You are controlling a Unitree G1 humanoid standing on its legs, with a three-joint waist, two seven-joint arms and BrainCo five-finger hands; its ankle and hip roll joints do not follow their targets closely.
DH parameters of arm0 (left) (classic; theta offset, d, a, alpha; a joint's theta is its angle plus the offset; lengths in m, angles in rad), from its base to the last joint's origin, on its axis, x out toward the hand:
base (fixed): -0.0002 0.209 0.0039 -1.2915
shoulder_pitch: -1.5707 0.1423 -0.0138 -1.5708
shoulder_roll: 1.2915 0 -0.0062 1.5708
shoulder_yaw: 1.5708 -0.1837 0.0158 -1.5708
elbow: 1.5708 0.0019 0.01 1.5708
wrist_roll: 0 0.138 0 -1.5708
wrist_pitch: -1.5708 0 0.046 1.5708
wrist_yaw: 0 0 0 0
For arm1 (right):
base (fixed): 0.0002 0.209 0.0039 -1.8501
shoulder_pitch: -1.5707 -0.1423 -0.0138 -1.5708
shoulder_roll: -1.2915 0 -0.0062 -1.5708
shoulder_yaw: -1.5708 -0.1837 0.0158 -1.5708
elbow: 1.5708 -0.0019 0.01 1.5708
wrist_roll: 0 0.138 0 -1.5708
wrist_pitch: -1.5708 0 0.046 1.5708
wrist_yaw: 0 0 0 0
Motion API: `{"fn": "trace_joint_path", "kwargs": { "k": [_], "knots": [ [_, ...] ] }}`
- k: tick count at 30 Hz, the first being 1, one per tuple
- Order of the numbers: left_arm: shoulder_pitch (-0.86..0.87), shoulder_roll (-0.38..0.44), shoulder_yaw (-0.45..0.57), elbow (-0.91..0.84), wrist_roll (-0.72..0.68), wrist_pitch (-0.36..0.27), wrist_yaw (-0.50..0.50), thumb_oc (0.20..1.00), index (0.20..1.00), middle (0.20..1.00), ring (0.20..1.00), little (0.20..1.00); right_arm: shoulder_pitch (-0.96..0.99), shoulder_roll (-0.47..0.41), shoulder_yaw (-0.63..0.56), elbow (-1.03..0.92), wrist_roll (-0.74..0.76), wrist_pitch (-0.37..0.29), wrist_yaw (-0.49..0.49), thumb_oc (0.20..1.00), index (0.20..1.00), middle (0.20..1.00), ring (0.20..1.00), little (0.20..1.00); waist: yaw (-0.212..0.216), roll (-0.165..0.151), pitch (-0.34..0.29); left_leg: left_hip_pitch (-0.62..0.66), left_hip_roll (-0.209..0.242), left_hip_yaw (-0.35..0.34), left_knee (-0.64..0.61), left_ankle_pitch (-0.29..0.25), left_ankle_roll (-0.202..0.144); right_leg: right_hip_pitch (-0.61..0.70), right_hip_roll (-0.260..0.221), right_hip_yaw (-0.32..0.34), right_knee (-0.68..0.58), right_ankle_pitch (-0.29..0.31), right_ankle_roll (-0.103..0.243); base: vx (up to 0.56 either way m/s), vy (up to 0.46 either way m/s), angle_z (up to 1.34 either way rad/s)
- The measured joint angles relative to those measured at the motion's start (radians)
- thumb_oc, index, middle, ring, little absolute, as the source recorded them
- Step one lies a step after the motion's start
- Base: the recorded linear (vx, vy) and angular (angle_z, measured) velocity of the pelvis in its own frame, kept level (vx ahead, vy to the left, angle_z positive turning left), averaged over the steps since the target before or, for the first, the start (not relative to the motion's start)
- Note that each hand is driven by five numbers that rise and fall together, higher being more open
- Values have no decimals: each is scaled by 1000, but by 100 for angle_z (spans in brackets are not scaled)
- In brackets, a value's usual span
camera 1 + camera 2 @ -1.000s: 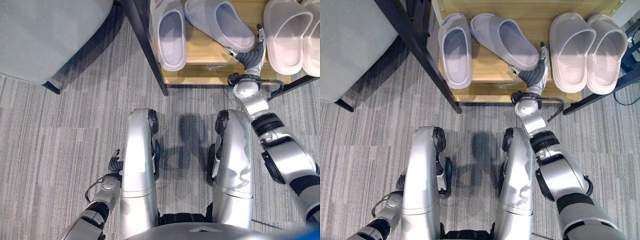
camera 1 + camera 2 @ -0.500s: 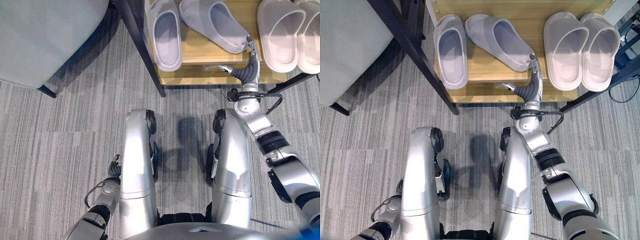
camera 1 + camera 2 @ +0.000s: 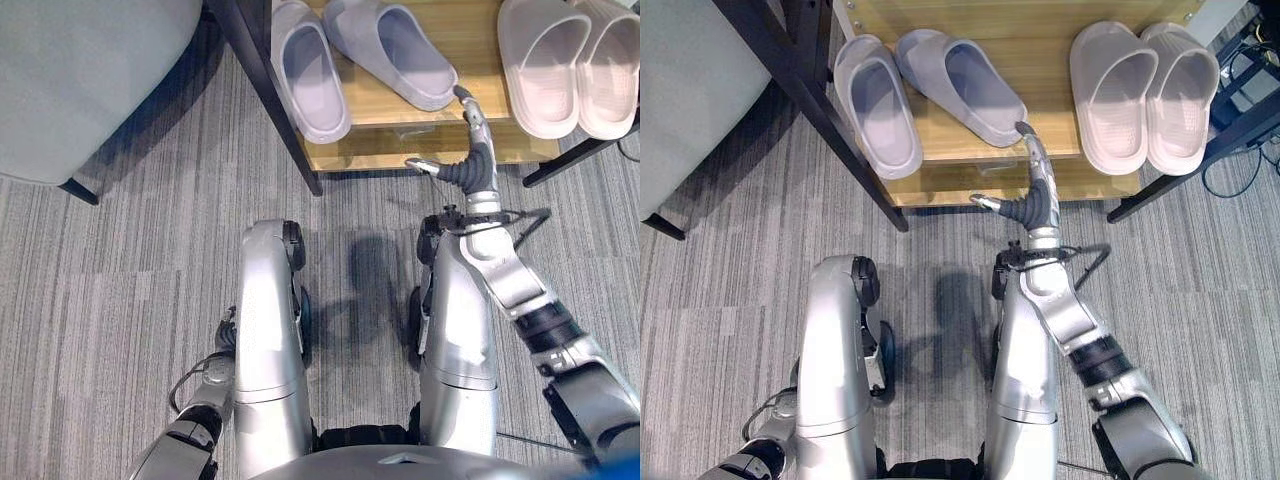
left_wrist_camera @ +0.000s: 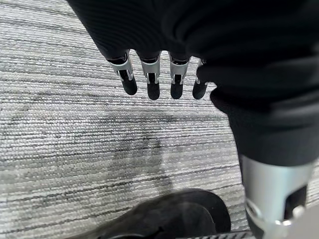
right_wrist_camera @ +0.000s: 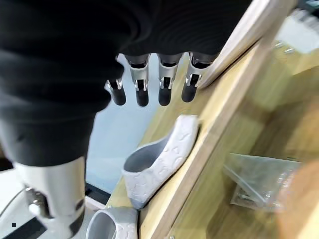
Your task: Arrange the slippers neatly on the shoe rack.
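Note:
On the wooden shoe rack [image 3: 1040,40] lie two lilac slippers: one straight [image 3: 875,105] at the left, one turned at an angle [image 3: 965,85] beside it. A pale pink pair [image 3: 1115,95] [image 3: 1180,85] sits side by side at the right. My right hand [image 3: 1035,195] is open at the rack's front edge. Its fingers [image 3: 472,120] reach up to the heel of the angled slipper [image 5: 159,164], and the thumb sticks out sideways. Whether they touch it I cannot tell. My left hand [image 4: 154,74] hangs open low over the carpet.
A grey upholstered seat [image 3: 80,70] fills the far left, with a dark slanted leg [image 3: 265,90] between it and the rack. A clear plastic bag [image 5: 254,174] lies on the lower shelf. Cables [image 3: 1240,150] trail by the rack's right end.
The camera has shifted, sliding the rack leftwards in view. My right hand has moved left, its fingers still at the angled slipper's heel, and its thumb is now off the shelf. The angled slipper has shifted left; the pink pair keeps its place.

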Motion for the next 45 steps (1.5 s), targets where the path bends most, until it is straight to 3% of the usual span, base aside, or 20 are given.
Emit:
{"fn": "trace_joint_path", "kwargs": {
  "k": [2, 7, 10, 14, 18, 22, 27, 35, 45],
  "knots": [
    [4, -1, 4, 3, 2, 9, 1, 1000, 1000, 1000, 1000, 1000, 116, -3, -1, -127, -6, -4, 19, 1000, 1000, 1000, 1000, 1000, -17, 0, 0, 0, 1, -2, 4, -1, -2, -1, 3, 0, 5, 0, 0, -32, -8, -5],
    [39, -3, 10, 12, 35, 10, 2, 1000, 1000, 1000, 1000, 1000, 16, -20, 22, -1, -17, -19, 34, 1000, 1000, 1000, 1000, 1000, -21, 0, 0, 3, -3, -1, 1, -1, -2, -2, 8, 0, 6, -1, 2, 0, 0, 0],
    [56, 13, -8, -29, 37, 4, 3, 1000, 1000, 1000, 1000, 1000, -190, -52, 10, 242, -48, -22, -27, 1000, 1000, 1000, 1000, 1000, 15, 2, 0, 1, -3, 1, 0, -1, -2, -5, 7, 2, 6, 0, 1, 0, 0, 0],
    [60, 17, -9, -27, 37, 1, 2, 1000, 1000, 1000, 1000, 1000, -392, -63, 19, 413, -47, -20, -77, 1000, 1000, 1000, 1000, 1000, 48, 4, 1, -1, -8, 2, -1, -1, -2, -4, 1, 3, 6, -1, 0, 8, 10, 2],
    [54, 17, -10, 2, 36, -16, 0, 1000, 1000, 1000, 1000, 1000, -650, -40, 118, 737, -3, -5, -108, 1000, 1000, 1000, 1000, 1000, 87, 16, 2, 3, -22, 1, -4, -1, -1, 5, -7, 2, 3, -1, 1, 18, 7, 4],
    [56, 19, -10, 46, 36, -19, 0, 1000, 1000, 1000, 1000, 1000, -704, -42, 202, 865, -6, 16, -108, 1000, 1000, 1000, 1000, 1000, 105, 17, 2, 2, -27, 3, -4, -1, -1, 8, -8, 3, 2, -3, -8, 0, 0, 0],
    [54, 16, -11, 55, 33, -34, 0, 1000, 1000, 1000, 1000, 1000, -705, -29, 220, 1025, 16, 42, -111, 1000, 1000, 1000, 1000, 1000, 95, 17, 2, 4, -26, 1, -3, -1, -1, 7, -9, 3, 5, -3, -8, 0, 0, 0],
    [52, 15, -11, 84, 28, -35, 0, 1000, 1000, 1000, 1000, 1000, -702, -20, 221, 988, 45, 40, -95, 1000, 1000, 1000, 1000, 1000, 77, 17, 2, 5, -26, 1, -2, -1, -1, 8, -6, 3, 5, -3, -8, 0, 0, 0],
    [30, 6, -8, 84, 27, -32, -2, 1000, 1000, 1000, 1000, 1000, -515, -21, 180, 701, 14, 31, -68, 1000, 1000, 1000, 1000, 1000, 52, 16, 2, 4, -24, -1, 0, -1, -2, 7, -1, 3, 5, -3, -8, 0, 0, 0]
  ]
}}
